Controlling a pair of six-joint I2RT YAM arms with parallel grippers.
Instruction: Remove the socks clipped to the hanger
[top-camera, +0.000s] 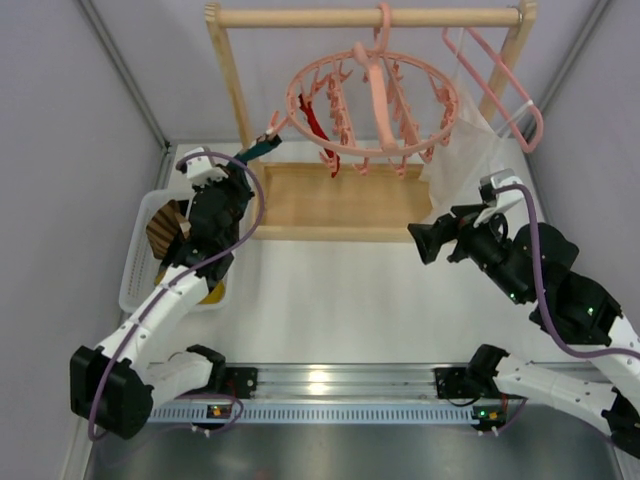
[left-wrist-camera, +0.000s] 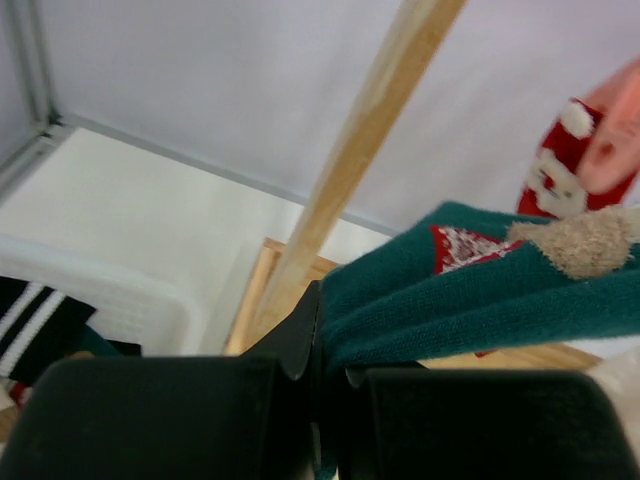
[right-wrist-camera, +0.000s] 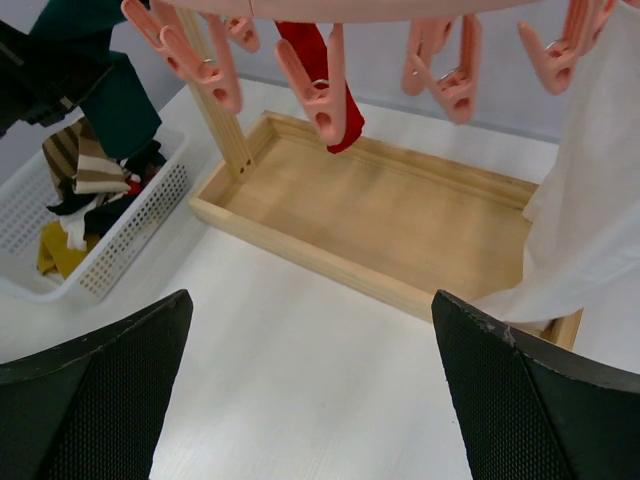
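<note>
at the rack's left side: left tool grips the teal sock

under the left rim of the round pink hanger (top-camera: 378, 100), the left tool (top-camera: 244, 162) is clamped on one end of a dark teal sock (top-camera: 262, 148). the left wrist view shows its black fingers (left-wrist-camera: 300, 340) pinched together with the teal fabric bunched between them and running off up and to the right. the sock's far end reaches a clip at the ring's left edge; whether that clip bites it cannot be told.

the hanger hangs by its hook from the top rail of a wooden rack (top-camera: 370, 17), above the rack's shallow wooden tray. a red sock (top-camera: 318, 125) dangles from a clip inside the ring, its toe hanging over the tray. the other pink clips (right-wrist-camera: 320, 100) seen from the right wrist hold nothing.

the right tool (top-camera: 432, 240) hovers over the white desk (top-camera: 340, 300), near the tray's right front corner, pointing towards the rack. its fingers (right-wrist-camera: 100, 400) are spread wide apart, with nothing between them.

a white garment (top-camera: 470, 150) hangs at the right end of the rack beside a plain pink clothes hanger (top-camera: 510, 90). a white basket (top-camera: 135, 270) sits on the desk left of the tray, beside the left arm, holding a heap of socks, among them a black one with white stripes (left-wrist-camera: 30, 320).
</note>
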